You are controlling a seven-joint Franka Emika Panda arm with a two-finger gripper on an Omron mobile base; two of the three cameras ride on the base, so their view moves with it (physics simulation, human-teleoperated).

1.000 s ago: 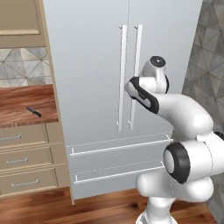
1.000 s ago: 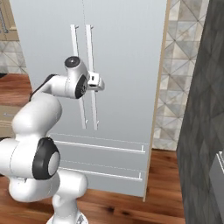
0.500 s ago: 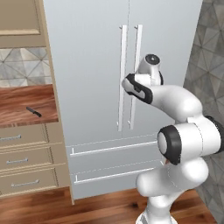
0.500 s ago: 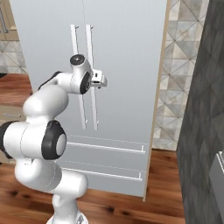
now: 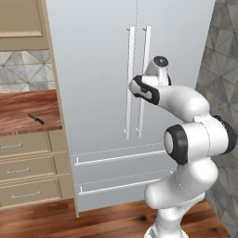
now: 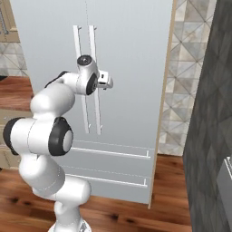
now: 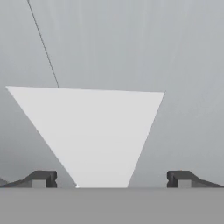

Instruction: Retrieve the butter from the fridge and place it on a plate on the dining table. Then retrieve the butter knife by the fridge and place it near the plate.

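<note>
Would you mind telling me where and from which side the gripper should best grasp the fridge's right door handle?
Probably mid-height on the right door handle, approached straight from the front. The bar is long, vertical and stands off the fridge, so the open gripper can straddle it sideways.

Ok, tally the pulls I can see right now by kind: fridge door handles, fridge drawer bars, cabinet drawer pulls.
Fridge vertical door handles: 2
Fridge horizontal drawer bars: 2
Cabinet drawer pulls: 3
Total: 7
</note>
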